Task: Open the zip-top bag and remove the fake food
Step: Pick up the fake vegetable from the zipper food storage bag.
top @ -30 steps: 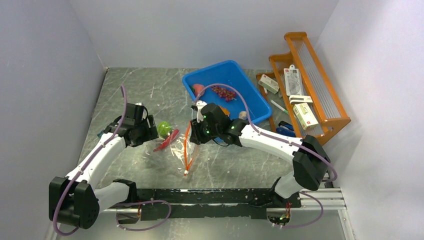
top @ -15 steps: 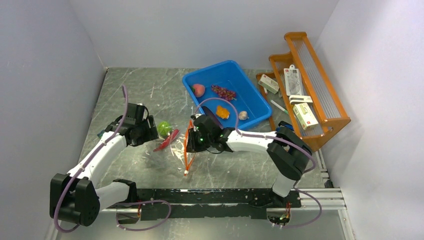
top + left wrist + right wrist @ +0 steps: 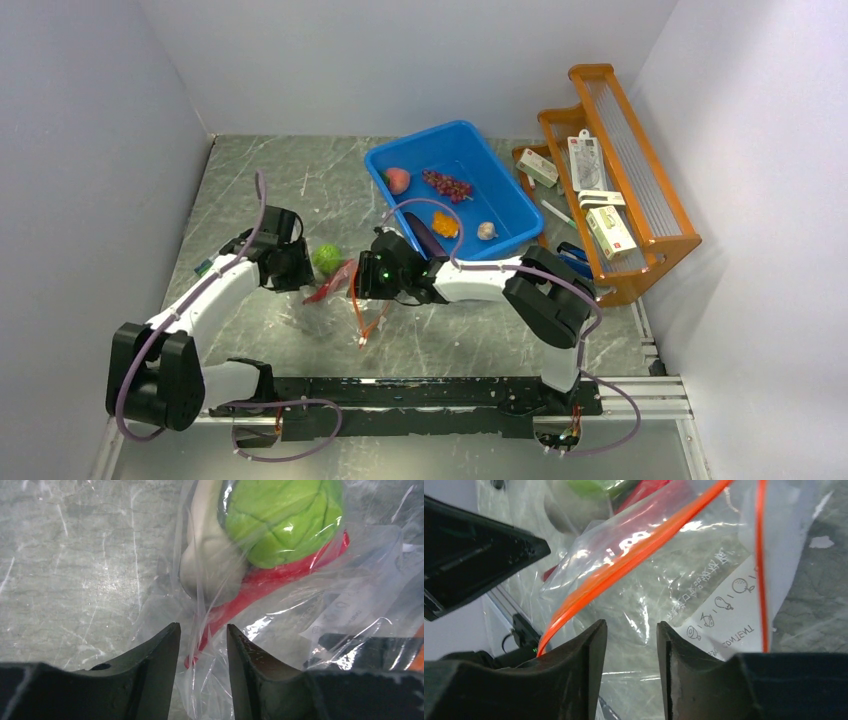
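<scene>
The zip-top bag (image 3: 345, 292) lies crumpled on the counter (image 3: 260, 180), just off the blue bin's (image 3: 420, 135) near-left corner, on the side towards the arm bases. Its red-orange zip strip (image 3: 624, 565) stands parted, so the mouth gapes towards the bin. The right fingers (image 3: 600, 632) are at that mouth, partly open, with clear film running between them but not clamped. The left fingers (image 3: 173, 632) are at the bag's far end from the bin, also partly open; film and the tip of a red piece (image 3: 260, 585) sit at the gap, nothing pinched.

Inside the clear, glossy plastic are a green ball (image 3: 282, 520), the red piece under it and a whitish piece (image 3: 205, 555) beside it. A white label panel (image 3: 729, 615) carries small pictograms, a line of Chinese characters and a word seen flipped, seemingly "CONTENT".

In the bin lie a pink-red peach (image 3: 397, 180), dark red grapes (image 3: 447, 185), an orange piece (image 3: 445, 224) and a beige bulb (image 3: 486, 230).
</scene>
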You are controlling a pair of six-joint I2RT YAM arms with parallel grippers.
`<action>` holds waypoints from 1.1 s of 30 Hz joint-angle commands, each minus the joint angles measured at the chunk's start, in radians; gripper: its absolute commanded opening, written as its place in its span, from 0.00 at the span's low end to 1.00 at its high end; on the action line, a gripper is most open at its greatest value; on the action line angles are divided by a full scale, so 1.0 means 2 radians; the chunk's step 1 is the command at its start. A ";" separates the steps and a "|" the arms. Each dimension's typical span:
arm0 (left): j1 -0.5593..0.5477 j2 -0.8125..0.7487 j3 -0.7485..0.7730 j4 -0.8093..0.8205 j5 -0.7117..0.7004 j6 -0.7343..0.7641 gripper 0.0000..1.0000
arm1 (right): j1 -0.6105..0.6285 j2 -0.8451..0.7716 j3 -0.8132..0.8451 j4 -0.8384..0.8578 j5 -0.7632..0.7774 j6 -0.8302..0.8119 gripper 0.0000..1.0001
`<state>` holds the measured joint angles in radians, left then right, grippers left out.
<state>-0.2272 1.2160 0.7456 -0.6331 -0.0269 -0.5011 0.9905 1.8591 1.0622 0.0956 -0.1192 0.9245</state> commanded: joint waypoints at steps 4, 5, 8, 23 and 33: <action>-0.007 0.021 0.018 0.003 0.033 0.010 0.34 | 0.005 0.005 -0.013 0.066 0.051 0.067 0.45; -0.007 0.022 0.017 0.004 0.035 0.010 0.31 | 0.007 0.008 -0.011 0.065 0.054 0.069 0.45; -0.008 0.020 0.017 0.006 0.040 0.013 0.20 | 0.016 0.012 -0.011 0.066 0.074 0.076 0.46; -0.019 0.014 0.012 0.019 0.075 0.026 0.07 | 0.052 0.039 -0.024 0.108 0.193 0.243 0.48; -0.019 -0.036 0.010 0.010 0.013 0.006 0.07 | 0.042 0.034 0.023 -0.046 0.267 0.261 0.42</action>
<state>-0.2581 1.1851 0.7460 -0.6250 0.0372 -0.4797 1.0950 1.9202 1.0298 0.1596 0.3187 1.4273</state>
